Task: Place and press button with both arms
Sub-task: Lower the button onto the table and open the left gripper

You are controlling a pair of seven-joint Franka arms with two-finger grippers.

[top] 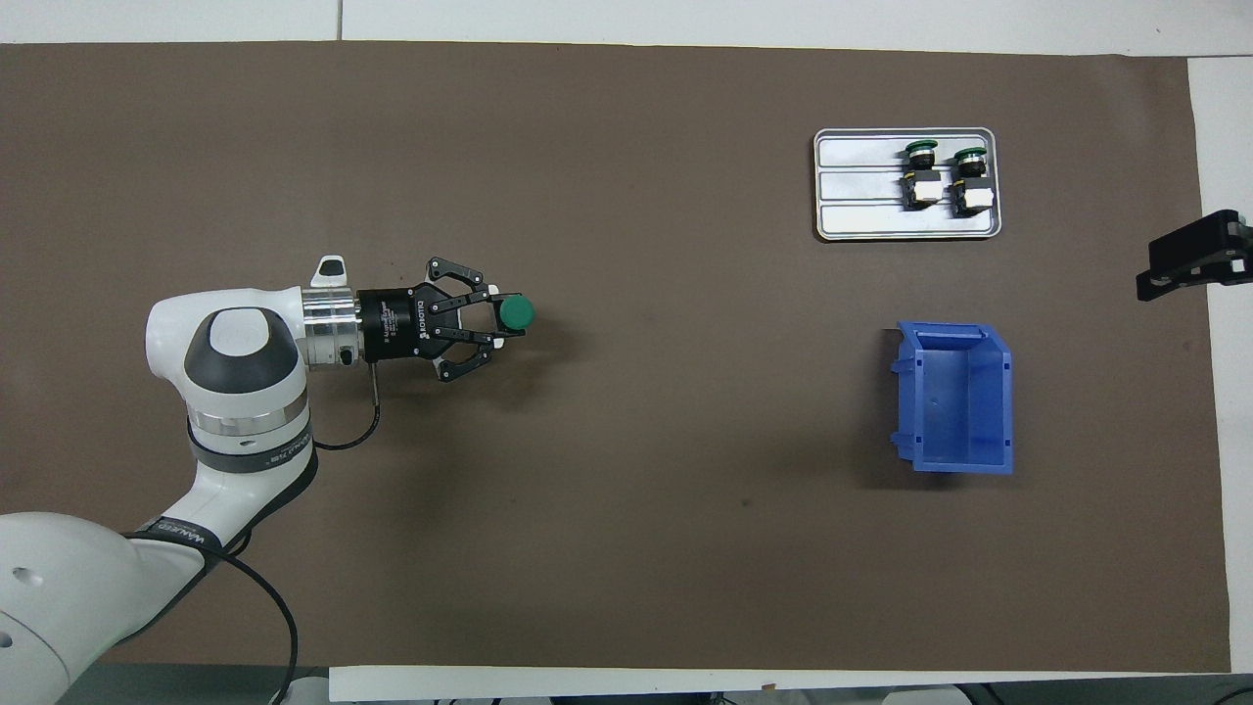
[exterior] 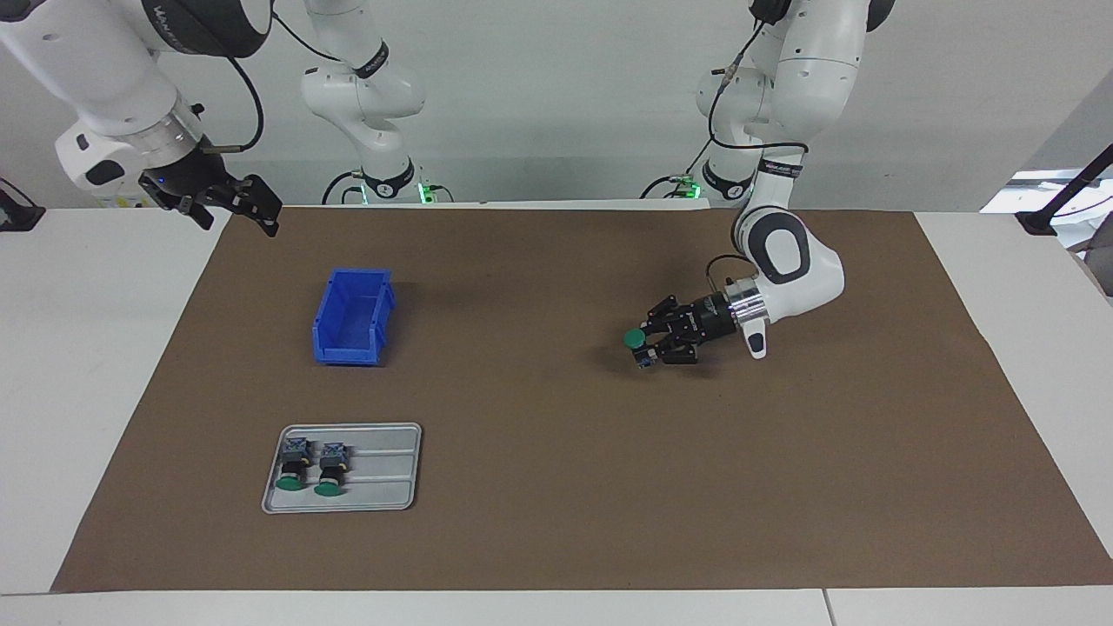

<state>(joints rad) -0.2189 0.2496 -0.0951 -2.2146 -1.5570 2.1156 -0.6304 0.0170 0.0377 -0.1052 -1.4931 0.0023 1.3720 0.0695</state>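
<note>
Green-capped buttons number 3: 1 button [exterior: 636, 338] clenched in the left pincer [exterior: 644, 348], 2 on 1 tray [exterior: 387, 496]; right pincer [exterior: 252, 211] released.

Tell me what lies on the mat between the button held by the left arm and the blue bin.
Nothing: between the held button and the blue bin only bare brown mat shows, plainest in the overhead view.
</note>
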